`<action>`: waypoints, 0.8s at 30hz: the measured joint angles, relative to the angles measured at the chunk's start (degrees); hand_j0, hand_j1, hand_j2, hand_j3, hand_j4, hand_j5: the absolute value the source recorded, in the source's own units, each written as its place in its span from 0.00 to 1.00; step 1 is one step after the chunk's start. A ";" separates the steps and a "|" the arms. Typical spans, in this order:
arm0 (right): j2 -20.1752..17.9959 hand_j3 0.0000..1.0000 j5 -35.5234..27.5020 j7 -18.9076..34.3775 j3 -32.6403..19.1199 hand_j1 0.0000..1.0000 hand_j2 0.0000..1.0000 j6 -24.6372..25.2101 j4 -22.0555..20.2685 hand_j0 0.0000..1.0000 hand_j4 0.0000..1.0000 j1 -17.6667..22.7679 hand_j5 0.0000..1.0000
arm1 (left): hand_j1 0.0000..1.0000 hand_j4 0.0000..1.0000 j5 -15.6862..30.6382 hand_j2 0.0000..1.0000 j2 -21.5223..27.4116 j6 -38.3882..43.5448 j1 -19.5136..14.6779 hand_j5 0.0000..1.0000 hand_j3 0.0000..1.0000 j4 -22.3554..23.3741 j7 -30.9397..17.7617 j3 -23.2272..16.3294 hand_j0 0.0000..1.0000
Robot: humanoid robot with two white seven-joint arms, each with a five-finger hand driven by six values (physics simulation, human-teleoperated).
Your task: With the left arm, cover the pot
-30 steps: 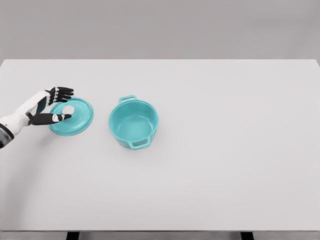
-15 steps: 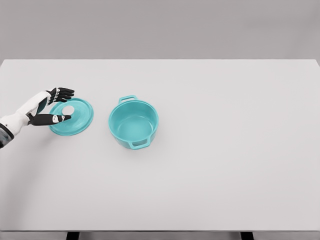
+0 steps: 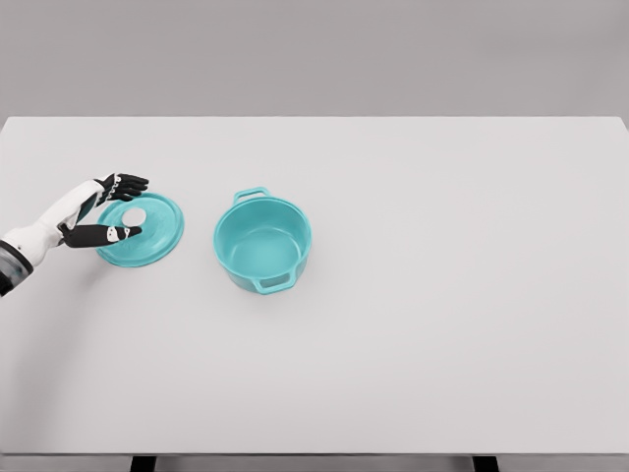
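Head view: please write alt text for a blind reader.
The left hand reaches with open fingers around the white knob of a teal lid lying left of an open teal pot on a white table.

Left hand: creeping a touch toward the lid, down & right vs 1 s ago.
Fingers: upper ones now further over lid's far-left rim.
Thumb: slid slightly right, tip closer below the white knob.
Gap thumb–fingers: bit narrower around knob.
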 measured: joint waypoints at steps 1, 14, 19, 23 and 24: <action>0.00 1.00 0.00 0.00 0.00 1.00 1.00 0.00 -0.01 1.00 1.00 0.00 1.00 | 0.75 0.75 -0.10 0.75 -0.03 0.01 0.00 0.75 0.75 0.05 0.00 0.02 0.75; 0.00 1.00 0.00 0.00 0.00 1.00 1.00 0.00 -0.01 1.00 1.00 -0.09 1.00 | 0.74 0.74 -1.68 0.74 -0.82 0.10 0.00 0.74 0.74 0.18 0.00 0.73 0.74; 0.00 1.00 0.00 0.00 0.00 1.00 1.00 0.00 -0.01 1.00 1.00 0.00 1.00 | 0.74 0.74 -1.78 0.74 -0.87 0.05 0.00 0.74 0.74 0.13 0.00 0.81 0.74; 0.00 1.00 0.00 0.00 0.00 1.00 1.00 0.00 -0.03 1.00 1.00 -0.09 1.00 | 0.74 0.74 -2.48 0.74 -1.24 0.03 0.09 0.74 0.74 0.05 0.00 1.02 0.74; 0.00 1.00 0.00 0.00 0.00 1.00 1.00 0.00 -0.03 1.00 1.00 0.00 1.00 | 0.74 0.74 -3.11 0.74 -1.54 0.03 0.18 0.74 0.74 0.04 0.00 1.45 0.74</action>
